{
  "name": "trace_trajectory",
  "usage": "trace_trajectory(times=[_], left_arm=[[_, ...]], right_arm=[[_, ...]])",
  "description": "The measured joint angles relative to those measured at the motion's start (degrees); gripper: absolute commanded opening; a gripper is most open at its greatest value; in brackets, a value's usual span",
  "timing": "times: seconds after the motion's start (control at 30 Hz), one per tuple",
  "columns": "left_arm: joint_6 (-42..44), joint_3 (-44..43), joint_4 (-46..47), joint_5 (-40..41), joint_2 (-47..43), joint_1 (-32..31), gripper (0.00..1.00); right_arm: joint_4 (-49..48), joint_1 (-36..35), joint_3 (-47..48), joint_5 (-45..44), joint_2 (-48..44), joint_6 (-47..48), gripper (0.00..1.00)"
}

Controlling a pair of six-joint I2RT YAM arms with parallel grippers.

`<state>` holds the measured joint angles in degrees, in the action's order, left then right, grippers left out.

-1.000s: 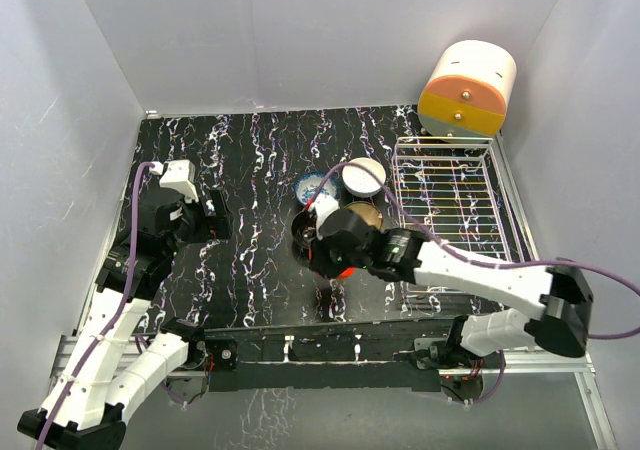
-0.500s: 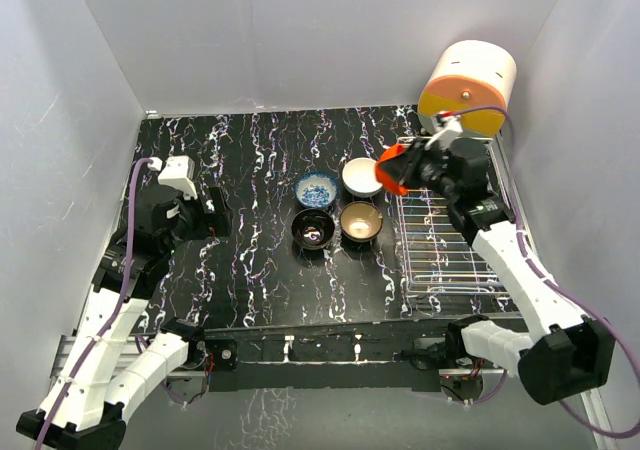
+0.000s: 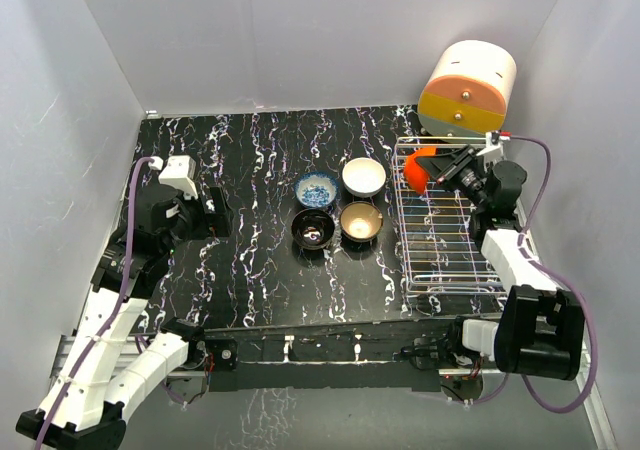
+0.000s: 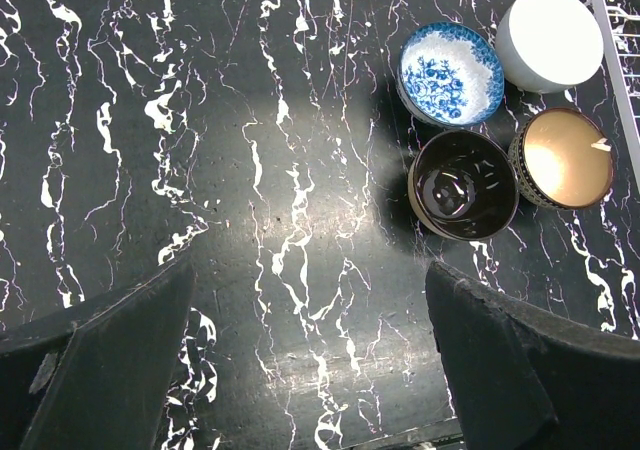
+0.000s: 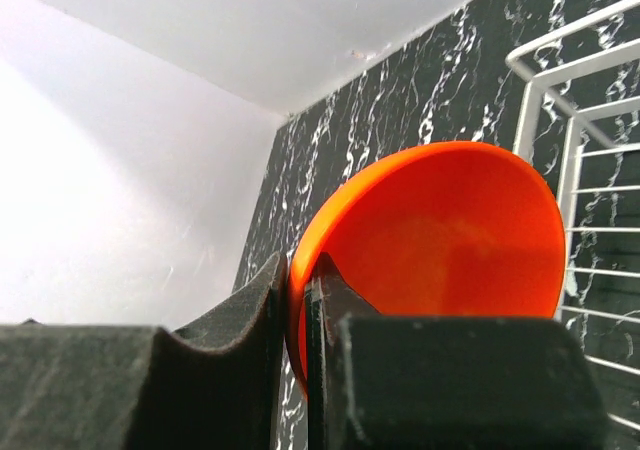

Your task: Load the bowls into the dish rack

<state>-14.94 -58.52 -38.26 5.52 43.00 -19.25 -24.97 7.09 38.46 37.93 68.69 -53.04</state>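
Note:
My right gripper [image 3: 440, 166] is shut on the rim of the red bowl [image 3: 419, 167] and holds it tilted on edge over the far left corner of the silver wire dish rack [image 3: 480, 280]. In the right wrist view the red bowl [image 5: 450, 240] is pinched between the fingers [image 5: 250, 320], with the rack's rim [image 5: 560, 80] to its right. The other bowls sit on the table left of the rack: white [image 3: 364, 177], blue-and-white [image 3: 316, 190], black inside [image 3: 313, 229], tan-gold inside [image 3: 361, 222]. My left gripper [image 4: 310, 370] is open and empty above bare table, left of the bowls.
An orange-and-cream drum-shaped box [image 3: 467, 90] stands just behind the rack at the back right. White walls enclose the black marbled table [image 3: 250, 160]. The left wrist view shows the bowl cluster [image 4: 460, 185] at its upper right.
My right arm lifted the red bowl from the bowl cluster and carried it right, over the rack's far left corner. The left arm has not moved.

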Motion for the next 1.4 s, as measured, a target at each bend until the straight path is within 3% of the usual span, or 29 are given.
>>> trace_trajectory(times=[0.23, 0.67, 1.03, 1.4], left_arm=[[0.2, 0.0, 0.0, -0.1, 0.6, 0.0, 0.97], [0.4, 0.0, 0.0, -0.1, 1.4, 0.0, 0.97], [0.5, -0.1, -0.1, -0.1, 1.6, 0.0, 0.97], [0.8, -1.0, -0.2, 0.0, 2.3, 0.0, 0.97]], right_arm=[[-16.2, 6.4, -4.0, 2.7, 9.0, -7.6, 0.08], [-36.0, 6.4, -6.5, 6.2, 22.5, -18.5, 0.08], [-43.8, 6.4, -8.0, 5.8, 31.1, -23.0, 0.08], [-43.1, 6.5, -10.3, 2.5, 28.9, -23.1, 0.13]])
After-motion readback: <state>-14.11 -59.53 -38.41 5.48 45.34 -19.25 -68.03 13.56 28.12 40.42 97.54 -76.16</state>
